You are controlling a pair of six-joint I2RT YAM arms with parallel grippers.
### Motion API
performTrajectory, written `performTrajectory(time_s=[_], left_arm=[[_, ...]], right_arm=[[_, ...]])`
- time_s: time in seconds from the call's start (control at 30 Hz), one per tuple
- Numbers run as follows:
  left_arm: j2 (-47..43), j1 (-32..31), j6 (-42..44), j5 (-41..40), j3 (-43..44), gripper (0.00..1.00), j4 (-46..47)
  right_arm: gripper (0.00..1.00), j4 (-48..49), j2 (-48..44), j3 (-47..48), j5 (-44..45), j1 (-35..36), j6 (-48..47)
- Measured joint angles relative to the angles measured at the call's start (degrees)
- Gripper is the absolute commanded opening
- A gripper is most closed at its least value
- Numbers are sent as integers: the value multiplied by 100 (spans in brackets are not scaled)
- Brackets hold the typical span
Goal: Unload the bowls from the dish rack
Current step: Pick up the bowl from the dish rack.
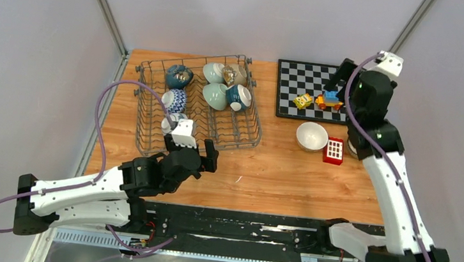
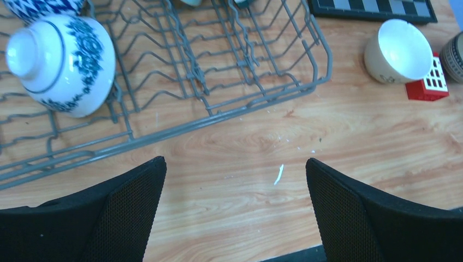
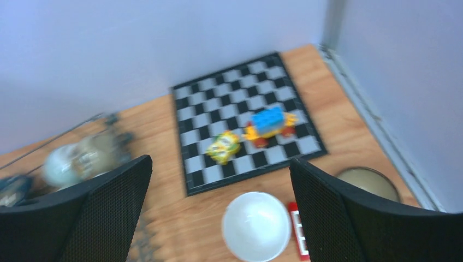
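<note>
The grey wire dish rack (image 1: 252, 133) stands at the back left and holds several bowls: dark teal (image 1: 179, 74), blue-and-white (image 1: 175, 100), pale green (image 1: 215, 95), beige-brown (image 1: 235, 75) and others. A white bowl with blue pattern (image 2: 63, 63) lies upside down in the rack's near left corner. A cream white bowl (image 1: 311, 137) stands on the table and also shows in the right wrist view (image 3: 255, 226). A beige bowl (image 3: 367, 183) stands to its right. My left gripper (image 1: 190, 151) is open and empty over bare wood (image 2: 235, 202) just in front of the rack. My right gripper (image 1: 340, 77) is open and empty, high above the chessboard's right edge.
A black-and-white chessboard (image 1: 296, 102) with toy blocks (image 1: 329, 100) lies at the back right. A red block (image 1: 333, 151) lies beside the cream bowl. Bare wood lies between the rack's front and the table's near edge. Grey walls stand on both sides.
</note>
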Motion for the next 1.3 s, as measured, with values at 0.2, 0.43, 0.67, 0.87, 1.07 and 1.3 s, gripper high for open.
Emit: performTrajectory(time_s=[0.2,0.43,0.67,0.87,1.07,1.3], left_arm=[[-76,15,520,-393,315,100,-103],[-577,1091,1062,133,308,100,-136],[-595,3536,1071,1714,258,93,-140],[-125,4828,852,2868,13,67,129],[540,5746,662,3504,-304,58,643],[654,6175,560,3532,-514,59,960]], right_arm=[[99,238,-890,-295,-308,1843,-645],[97,328,-719,-1414,-1770,3062,-459],[97,1040,592,-2271,-3388,3377,339],[99,1987,1644,-1803,-4192,3388,1036],[87,2557,3053,-417,-4817,3386,1589],[79,3165,4341,251,-5265,3386,2267]])
